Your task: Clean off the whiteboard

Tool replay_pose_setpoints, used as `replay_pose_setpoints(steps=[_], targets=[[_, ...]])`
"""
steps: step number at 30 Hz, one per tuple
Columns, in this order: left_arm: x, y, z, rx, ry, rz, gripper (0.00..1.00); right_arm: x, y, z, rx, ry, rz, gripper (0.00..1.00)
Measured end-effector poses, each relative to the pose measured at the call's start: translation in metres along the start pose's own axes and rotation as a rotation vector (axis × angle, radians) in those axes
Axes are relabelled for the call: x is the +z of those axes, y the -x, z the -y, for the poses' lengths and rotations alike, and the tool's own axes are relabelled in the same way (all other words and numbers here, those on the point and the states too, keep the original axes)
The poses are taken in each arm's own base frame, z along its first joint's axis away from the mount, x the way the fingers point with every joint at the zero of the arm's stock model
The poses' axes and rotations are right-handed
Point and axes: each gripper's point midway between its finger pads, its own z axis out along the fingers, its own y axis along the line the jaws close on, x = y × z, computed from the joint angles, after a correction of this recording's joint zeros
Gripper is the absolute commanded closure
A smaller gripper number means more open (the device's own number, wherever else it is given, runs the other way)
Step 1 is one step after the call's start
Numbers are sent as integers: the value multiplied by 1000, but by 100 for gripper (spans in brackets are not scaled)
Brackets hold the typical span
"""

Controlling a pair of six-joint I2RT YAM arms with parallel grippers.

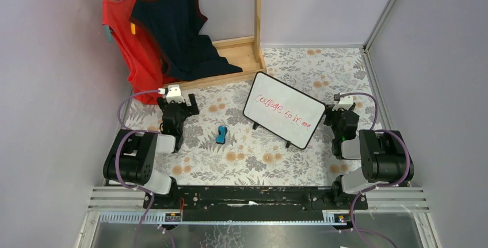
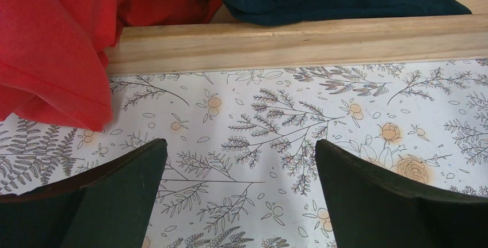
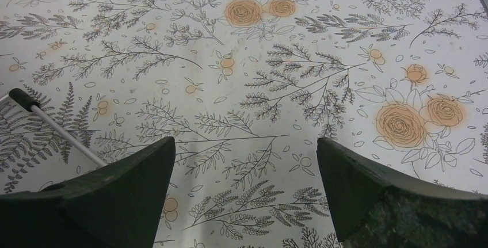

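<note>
Showing red writing across it, the whiteboard (image 1: 284, 110) lies centre-right; the eraser (image 1: 221, 134) sits left of it, unheld. Left gripper (image 2: 239, 156) and right gripper (image 3: 244, 153) gape, holding nothing, so all wiping is left to do

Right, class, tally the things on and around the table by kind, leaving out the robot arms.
Whiteboard: 1
Eraser: 1
Tops: 2, red top and navy top
Rack: 1
Total: 5
</note>
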Motion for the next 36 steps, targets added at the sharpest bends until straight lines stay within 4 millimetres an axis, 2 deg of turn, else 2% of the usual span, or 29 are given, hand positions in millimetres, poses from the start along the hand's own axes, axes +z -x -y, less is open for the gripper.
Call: replay_pose_setpoints(steps=[20, 22, 24, 25, 29, 32, 36], targets=[[0, 0, 0, 0, 0, 0, 1, 0, 0, 0, -1, 1, 0, 1], [0, 0, 0, 0, 0, 0, 11, 0, 0, 0, -1, 1, 0, 1], [0, 0, 0, -1, 0, 0, 29, 0, 0, 0, -1, 1, 0, 1], [0, 0, 0, -3, 0, 0, 33, 0, 0, 0, -1, 1, 1, 1], [0, 0, 0, -3, 0, 0, 29, 0, 1, 0, -1, -1, 2, 0], [0, 0, 0, -3, 0, 0, 31, 0, 0, 2, 0, -11, 2, 4], [0, -1, 3, 5, -1, -7, 32, -1, -3, 6, 5, -38, -35, 5]])
